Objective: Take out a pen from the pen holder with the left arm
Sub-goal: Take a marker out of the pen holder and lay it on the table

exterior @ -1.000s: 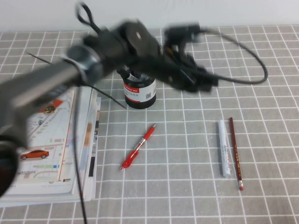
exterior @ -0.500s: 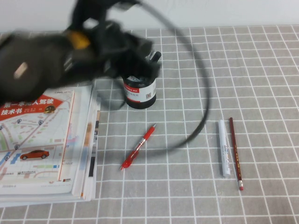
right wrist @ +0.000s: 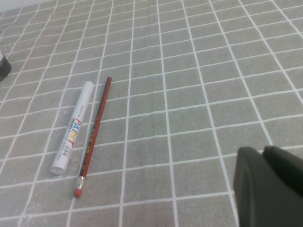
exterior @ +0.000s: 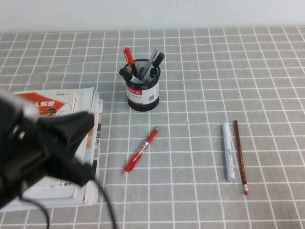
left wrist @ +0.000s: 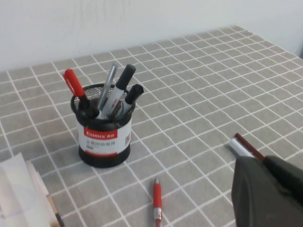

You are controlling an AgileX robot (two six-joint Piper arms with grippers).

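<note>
firstly, worktop [exterior: 200, 71]: grey, matte, ruled into squares by white lines.
wall [exterior: 190, 12]: plain white, running along the worktop's far edge.
pen holder [exterior: 142, 93]: black mesh cup with a red and white label, upright, toward the far edge, about midway along it.
pens in the holder [exterior: 148, 62]: one red-capped, one silver, the rest black, leaning out above the rim.
red pen [exterior: 140, 150]: loose on the worktop, on the near side of the holder, lying at a slant, not touching it.
white marker [exterior: 229, 151] and dark red pencil [exterior: 240, 155]: side by side, toward the right edge, well apart from the holder.
booklets [exterior: 57, 102]: stacked at the near left corner, partly hidden under the arm.
left arm [exterior: 47, 148]: blurred dark mass over the booklets.
left gripper [left wrist: 263, 165]: closed tight on nothing, well apart from the holder, parted from it by the untouched red pen.
right gripper [right wrist: 262, 153]: closed with no gap showing, empty, over bare worktop, near the marker and pencil but apart from both.
</note>
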